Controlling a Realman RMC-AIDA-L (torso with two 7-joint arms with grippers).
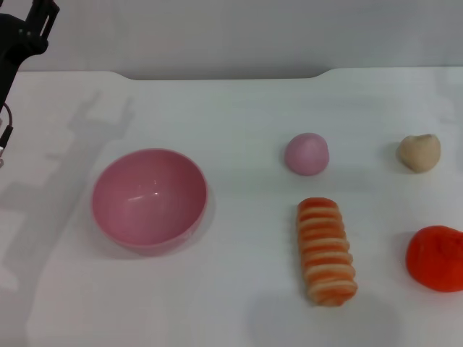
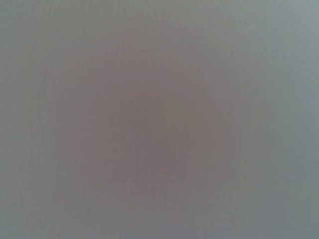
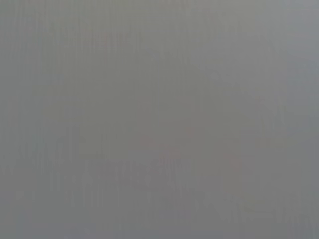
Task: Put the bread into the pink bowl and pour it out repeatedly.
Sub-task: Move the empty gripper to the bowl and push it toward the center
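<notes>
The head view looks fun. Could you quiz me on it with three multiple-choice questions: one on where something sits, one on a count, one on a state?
1. Where does the bread lie?
A. Inside the pink bowl
B. On the table, to the robot's right of the pink bowl
C. On top of the pink ball

2. How many loose items lie on the table besides the bowl?
A. Two
B. Four
C. Six

3. What state is the bowl in?
A. Upright and empty
B. Tipped over
C. Holding the bread

Answers: 1 B, the loaf rests on bare table apart from the bowl. 2 B: bread, pink ball, tan lump, red-orange lump. 3 A, its smooth inside shows nothing in it.
</notes>
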